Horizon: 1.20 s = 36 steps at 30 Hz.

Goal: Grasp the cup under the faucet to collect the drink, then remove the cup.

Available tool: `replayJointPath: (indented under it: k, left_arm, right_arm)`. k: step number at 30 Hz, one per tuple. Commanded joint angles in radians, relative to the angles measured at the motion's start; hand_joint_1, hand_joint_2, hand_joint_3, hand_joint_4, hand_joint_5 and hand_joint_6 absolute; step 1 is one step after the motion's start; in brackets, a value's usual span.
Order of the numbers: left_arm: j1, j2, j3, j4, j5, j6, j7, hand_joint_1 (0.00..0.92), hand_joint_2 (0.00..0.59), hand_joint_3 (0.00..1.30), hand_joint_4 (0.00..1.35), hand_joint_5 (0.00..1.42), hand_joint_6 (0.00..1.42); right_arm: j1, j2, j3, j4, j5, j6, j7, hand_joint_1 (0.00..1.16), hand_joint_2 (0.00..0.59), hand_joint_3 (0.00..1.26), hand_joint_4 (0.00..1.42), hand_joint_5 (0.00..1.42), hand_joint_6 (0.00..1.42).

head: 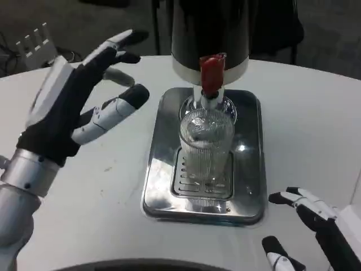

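A clear ribbed cup [206, 148] stands upright on the slotted grate of a shiny metal drip tray [161, 186], directly below the faucet [211, 76] with its red lever, which juts from a dark dispenser [210, 34] at the back of the tray. Whether the cup holds any liquid is hard to tell through the reflections. The left hand [76, 104] hovers left of the tray above the white tabletop [96, 209], fingers spread wide and holding nothing (its fingertips point up toward the dispenser without touching it). The right hand [307, 226] hovers at the near right corner, fingers apart, also grasping nothing, just off the tray's edge.
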Motion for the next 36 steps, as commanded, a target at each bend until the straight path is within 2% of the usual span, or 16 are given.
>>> replayJointPath:
  k: [1,3,7,13,25,36]
  left_arm:
    - [-0.044,-0.008,0.013,-0.087,-0.161,0.105,-0.140,0.000,0.109,0.28,0.22,0.32,0.50]
    - [-0.080,-0.004,0.014,-0.135,-0.232,0.192,-0.206,0.000,0.105,0.28,0.22,0.33,0.50]
    - [-0.125,-0.001,0.021,-0.194,-0.293,0.314,-0.278,0.000,0.103,0.28,0.22,0.34,0.49]
    - [-0.186,-0.005,0.019,-0.202,-0.298,0.415,-0.341,0.000,0.102,0.28,0.22,0.34,0.49]
    - [-0.288,-0.034,-0.034,-0.074,-0.247,0.463,-0.433,0.000,0.103,0.26,0.21,0.32,0.43]
    - [-0.373,-0.057,-0.092,0.128,-0.194,0.399,-0.546,0.000,0.112,0.25,0.20,0.31,0.40]
  right_arm:
    - [-0.012,0.067,0.021,-0.016,-0.003,-0.001,0.000,0.32,0.463,0.23,0.12,0.17,0.20]
    - [-0.009,0.067,0.021,-0.016,-0.002,-0.005,-0.002,0.32,0.463,0.23,0.12,0.17,0.20]
    - [-0.001,0.069,0.017,-0.016,0.005,-0.017,-0.009,0.32,0.463,0.24,0.12,0.17,0.20]
    - [0.012,0.073,0.002,-0.016,0.021,-0.036,-0.016,0.32,0.463,0.24,0.12,0.17,0.20]
    - [0.033,0.081,-0.018,-0.016,0.053,-0.073,-0.022,0.32,0.463,0.24,0.12,0.17,0.20]
    - [0.057,0.082,-0.018,-0.016,0.066,-0.080,-0.029,0.32,0.463,0.24,0.13,0.18,0.20]
